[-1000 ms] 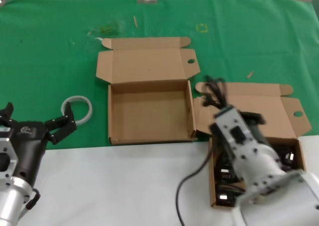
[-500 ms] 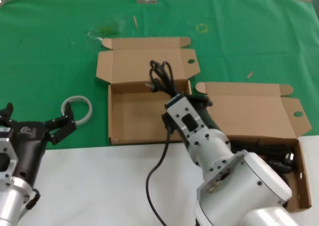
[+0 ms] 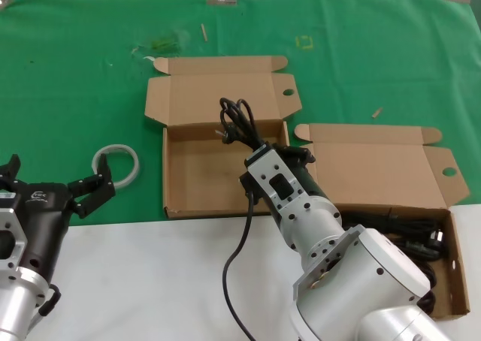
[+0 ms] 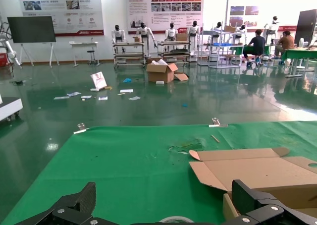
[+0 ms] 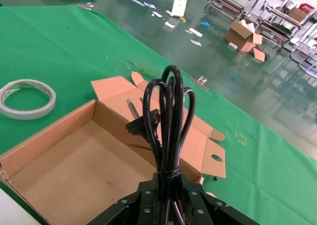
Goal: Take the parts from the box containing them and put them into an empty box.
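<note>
Right gripper [image 3: 254, 147] is over the near right corner of the empty brown cardboard box [image 3: 225, 172], jaws clenched on a bundled black power cord [image 3: 237, 119]. The looped end of the bundle sticks up beyond the fingertips, in front of the box's raised back flap. The right arm's own cable trails down past the box's front wall and over the white near part of the worktop [image 3: 150, 281]. In the right wrist view the black rubbery loops [image 5: 171, 113] stand straight out of the gripper [image 5: 168, 185], with the chunky black plug [image 5: 143, 123] hanging just beside them, above the bare box floor [image 5: 74, 170].

The second open brown cardboard box [image 3: 376, 172] sits towards the right edge of the green cloth, just beside the empty one. More black cords [image 3: 417, 232] lie in it, partly hidden behind the right arm.

Left gripper [image 3: 52, 194] hangs near the left edge, at the line where green cloth meets white surface, jaws spread and holding nothing. A white ring of tape [image 3: 116, 166] lies flat on the green just beyond its fingertips, apart from the empty box. In the left wrist view the two black fingertips [image 4: 74, 205] stand wide apart.
</note>
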Controlling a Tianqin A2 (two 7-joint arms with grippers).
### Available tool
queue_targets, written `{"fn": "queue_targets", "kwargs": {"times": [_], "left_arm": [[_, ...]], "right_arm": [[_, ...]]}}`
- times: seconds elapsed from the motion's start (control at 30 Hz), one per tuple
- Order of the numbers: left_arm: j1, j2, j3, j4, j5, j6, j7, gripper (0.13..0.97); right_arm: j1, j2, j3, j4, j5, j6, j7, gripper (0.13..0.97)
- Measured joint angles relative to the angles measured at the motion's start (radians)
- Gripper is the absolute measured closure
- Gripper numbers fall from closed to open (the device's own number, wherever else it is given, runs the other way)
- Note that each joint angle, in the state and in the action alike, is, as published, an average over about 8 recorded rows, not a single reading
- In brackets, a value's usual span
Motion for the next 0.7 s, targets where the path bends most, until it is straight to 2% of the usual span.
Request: {"fn": "queue_targets", "kwargs": {"times": [0.33, 0.6, 0.7], "left_arm": [[0.0, 0.0, 0.0, 0.0, 0.0, 0.0, 0.0, 0.132], [0.0, 0.0, 0.0, 0.0, 0.0, 0.0, 0.0, 0.132], [0.0, 0.0, 0.0, 0.0, 0.0, 0.0, 0.0, 0.132]], "right_arm": [[0.0, 0.0, 0.0, 0.0, 0.0, 0.0, 0.0, 0.835], [0.0, 0.0, 0.0, 0.0, 0.0, 0.0, 0.0, 0.714], [0.0, 0.0, 0.0, 0.0, 0.0, 0.0, 0.0, 0.714]]}}
